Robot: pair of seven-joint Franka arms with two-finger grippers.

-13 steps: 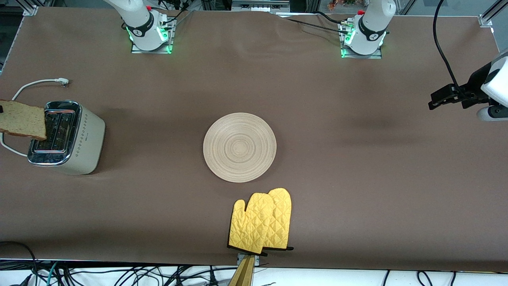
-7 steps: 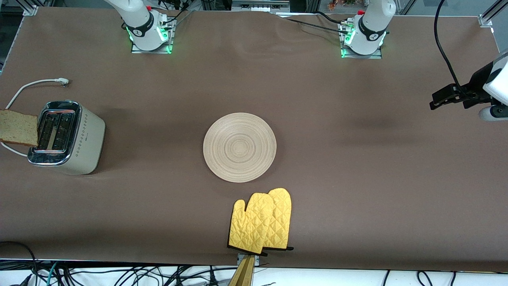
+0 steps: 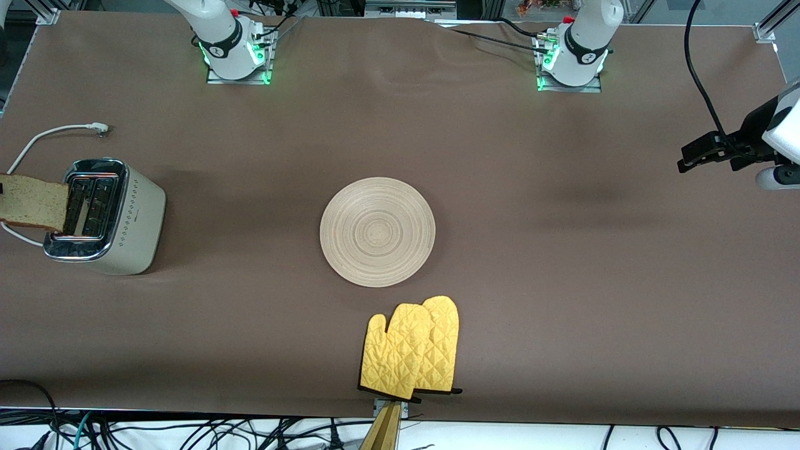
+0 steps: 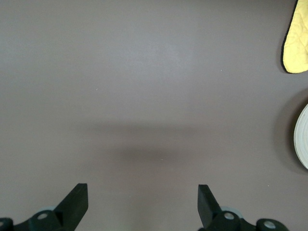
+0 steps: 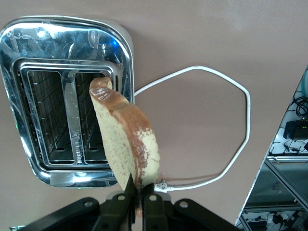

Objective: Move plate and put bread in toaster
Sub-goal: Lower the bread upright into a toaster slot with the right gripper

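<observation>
My right gripper (image 5: pixel 138 190) is shut on the bottom edge of the bread (image 5: pixel 122 139), a speckled slice with a darker crust. It holds the slice upright over the outer edge of the toaster (image 5: pixel 57 48), beside its two open slots. In the front view the bread (image 3: pixel 34 203) overlaps the outer side of the cream toaster (image 3: pixel 125 219) at the right arm's end of the table; that gripper is cut off by the view's edge. The wooden plate (image 3: pixel 377 231) lies bare at mid-table. My left gripper (image 3: pixel 685 159) is open and empty, held over the left arm's end of the table.
A yellow oven mitt (image 3: pixel 412 350) lies nearer the front camera than the plate, at the table's edge. The toaster's white cord (image 3: pixel 56 131) loops on the table beside the toaster. The left wrist view shows bare brown table, the mitt (image 4: pixel 296 43) and the plate's rim (image 4: pixel 302 139).
The bread has come down a little and drawn outward from over the toaster's slots, then edged back toward them. The left gripper has barely shifted.
</observation>
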